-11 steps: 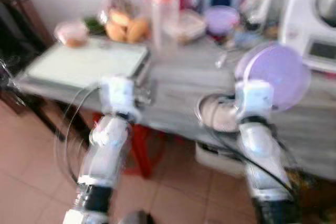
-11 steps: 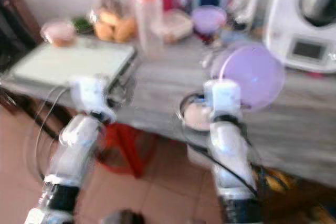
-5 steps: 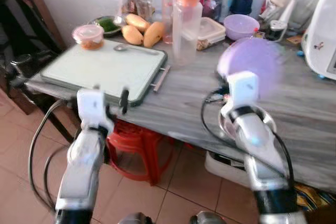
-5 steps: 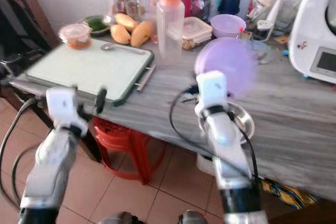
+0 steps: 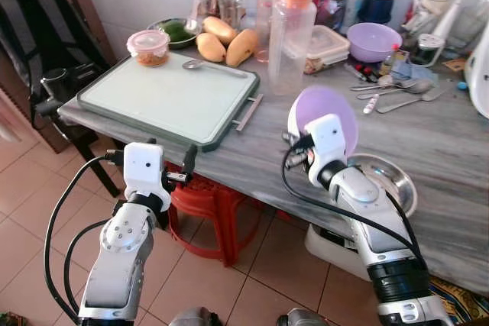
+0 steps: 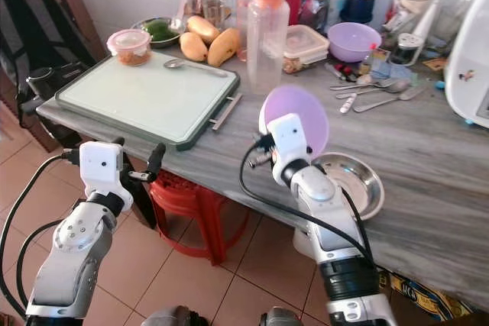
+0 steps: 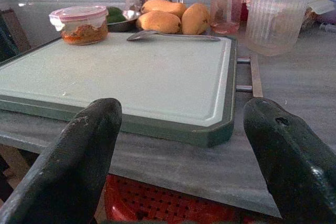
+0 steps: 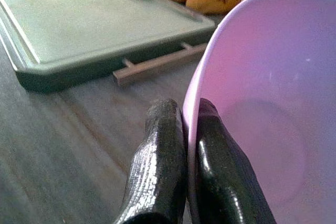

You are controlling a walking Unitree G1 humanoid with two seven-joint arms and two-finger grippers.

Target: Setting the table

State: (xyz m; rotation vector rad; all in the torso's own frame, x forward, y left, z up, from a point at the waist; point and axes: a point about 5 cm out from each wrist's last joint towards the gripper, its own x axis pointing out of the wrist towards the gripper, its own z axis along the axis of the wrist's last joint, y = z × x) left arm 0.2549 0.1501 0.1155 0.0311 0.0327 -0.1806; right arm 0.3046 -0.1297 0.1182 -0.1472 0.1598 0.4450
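Observation:
My right gripper is shut on the rim of a purple plastic bowl, held tilted above the grey table, just right of the tray's handles. A steel dish lies on the table beside it, to the right. A large green-rimmed white tray sits at the table's left end with a spoon on its far edge. My left gripper stands open in front of the tray's near edge, just above table height, holding nothing.
Along the back stand a lidded jar, mangoes, a plastic pitcher with an orange lid, a food box, a second purple bowl and spoons. A red stool stands under the table; a dark chair at left.
The camera has shifted and the blur is gone. My right gripper has brought the purple bowl lower and leftward, nearer the table. The left gripper stays open before the tray.

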